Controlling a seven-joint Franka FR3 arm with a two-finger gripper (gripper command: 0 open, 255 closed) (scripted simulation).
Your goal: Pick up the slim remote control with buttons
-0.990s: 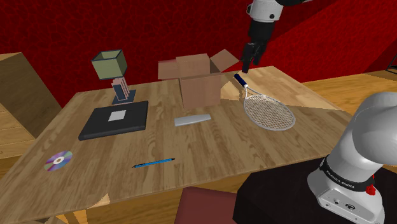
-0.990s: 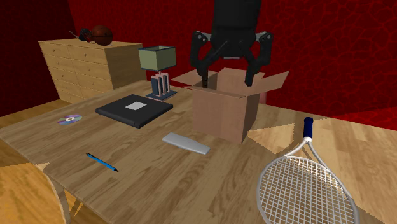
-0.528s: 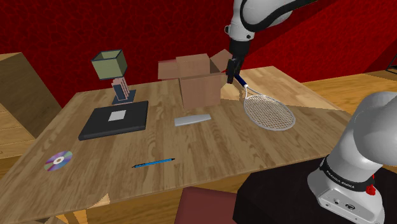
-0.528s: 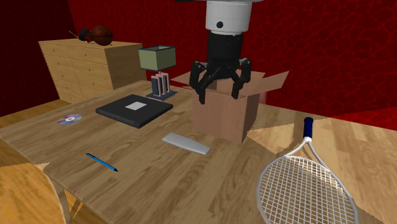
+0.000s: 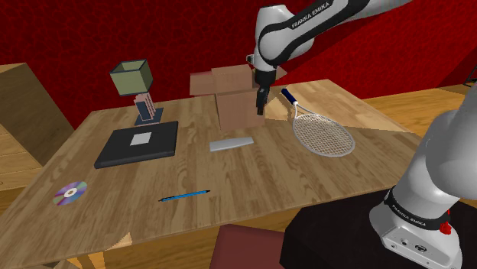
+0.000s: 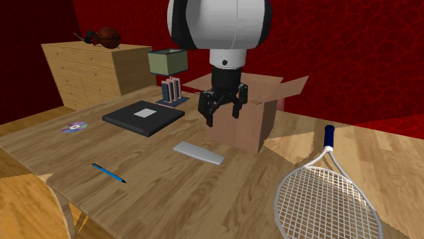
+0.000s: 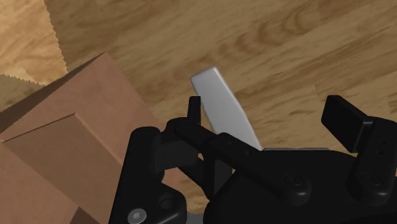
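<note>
Jaws wide and empty, hanging beside the cardboard box (image 6: 253, 126) above the flat grey remote (image 6: 198, 153), evidently positioned to straddle it on descent.

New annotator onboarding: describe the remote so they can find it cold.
On the wooden table, find the open brown box. The remote lies flat on the table just in front of that box, between the black book and the racket. It is a slim, plain pale-grey bar, wider than the blue pen.
</note>
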